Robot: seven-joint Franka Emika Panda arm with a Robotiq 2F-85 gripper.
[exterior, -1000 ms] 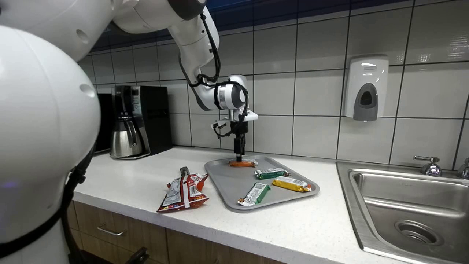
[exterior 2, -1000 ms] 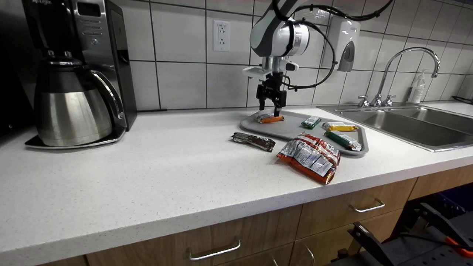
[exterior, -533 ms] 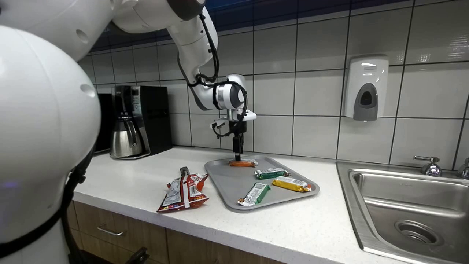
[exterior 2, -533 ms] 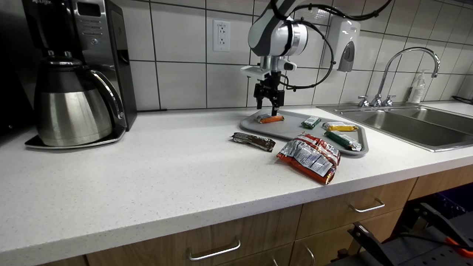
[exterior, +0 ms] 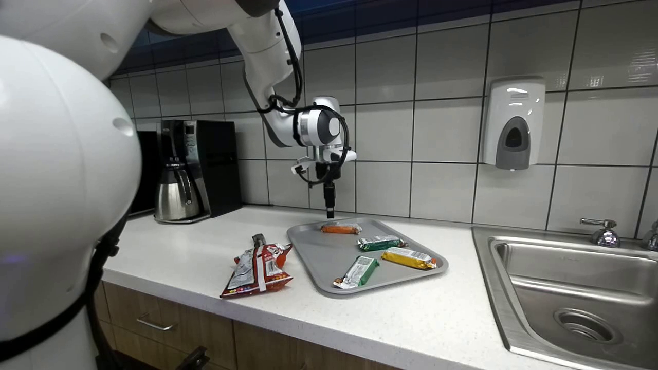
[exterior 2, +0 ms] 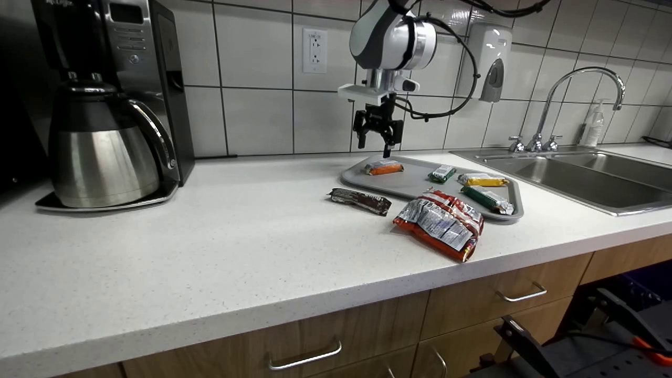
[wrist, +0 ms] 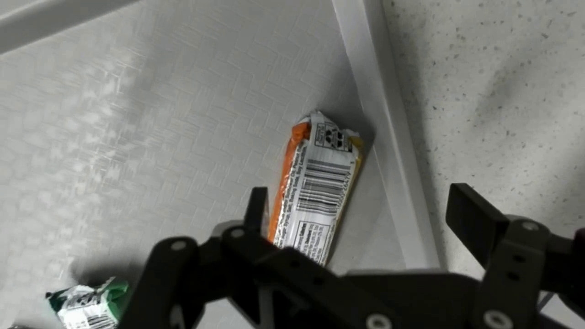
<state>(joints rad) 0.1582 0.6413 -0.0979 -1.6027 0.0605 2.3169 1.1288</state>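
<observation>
My gripper (wrist: 361, 208) is open and empty above the far-left part of the grey tray (exterior: 329, 252). In both exterior views the gripper (exterior: 330, 216) (exterior 2: 374, 149) hangs just above an orange-wrapped bar (exterior: 341, 229) and apart from it. In the wrist view the orange bar (wrist: 320, 183) lies barcode side up, nearer the left finger. The tray's rim (wrist: 388, 119) runs between the fingers, with the right finger over the counter. The bar's lower end is hidden behind the gripper. A green bar (wrist: 91, 306) shows at lower left in the wrist view.
The tray also holds two green bars (exterior: 381, 242) (exterior: 357, 273) and a yellow bar (exterior: 408, 258). A red snack bag (exterior 2: 441, 223) and a brown bar (exterior 2: 359, 200) lie on the counter. A coffee maker (exterior 2: 105, 142), a sink (exterior: 576, 288) and the tiled wall are around.
My gripper has risen off the orange bar and shifted slightly left in both exterior views. Its fingers are still wide apart. The orange bar has stayed on the tray.
</observation>
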